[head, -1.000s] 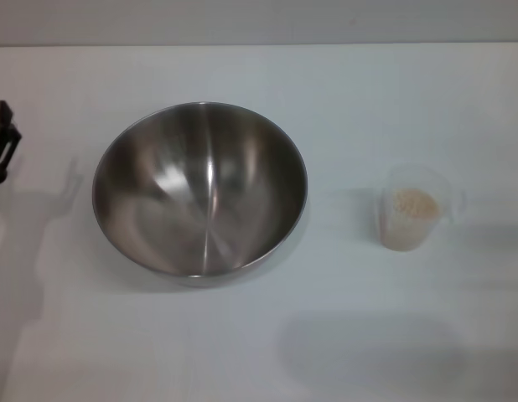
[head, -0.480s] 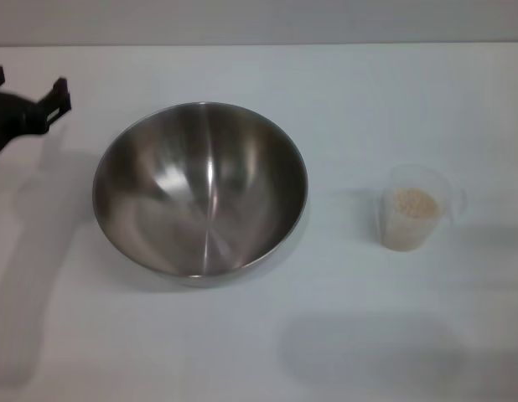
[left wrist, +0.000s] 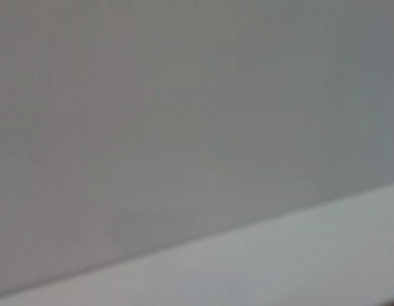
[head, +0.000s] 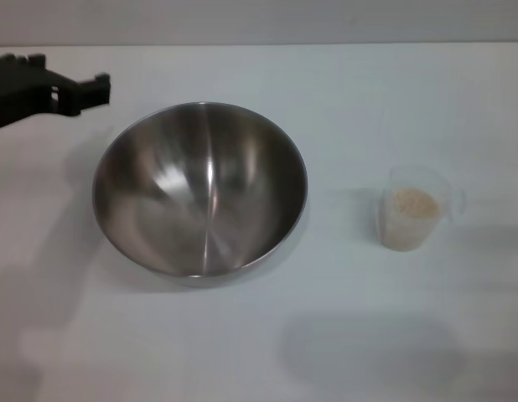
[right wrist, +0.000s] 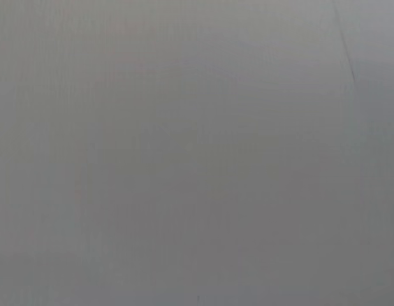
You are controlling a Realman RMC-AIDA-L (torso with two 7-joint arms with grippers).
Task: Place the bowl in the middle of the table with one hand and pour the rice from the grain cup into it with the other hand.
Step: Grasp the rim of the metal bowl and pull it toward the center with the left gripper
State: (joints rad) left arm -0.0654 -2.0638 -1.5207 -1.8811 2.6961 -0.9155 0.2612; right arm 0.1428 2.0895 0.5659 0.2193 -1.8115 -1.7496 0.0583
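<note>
Steel bowl [head: 200, 191] and grain cup [head: 412, 218] on a white table [head: 343, 335], head view.

The bowl sits left of centre, nothing inside it. Well apart to its right, the clear cup stands upright holding rice [head: 412, 203]. The left gripper [head: 62, 77] hovers at the far left, beyond the bowl's rim, its fingers set wide apart and holding nothing. The wrist views show only grey and white surfaces; the right gripper appears nowhere.

Pale wall [head: 259, 21] behind far edge, apparently plain.
</note>
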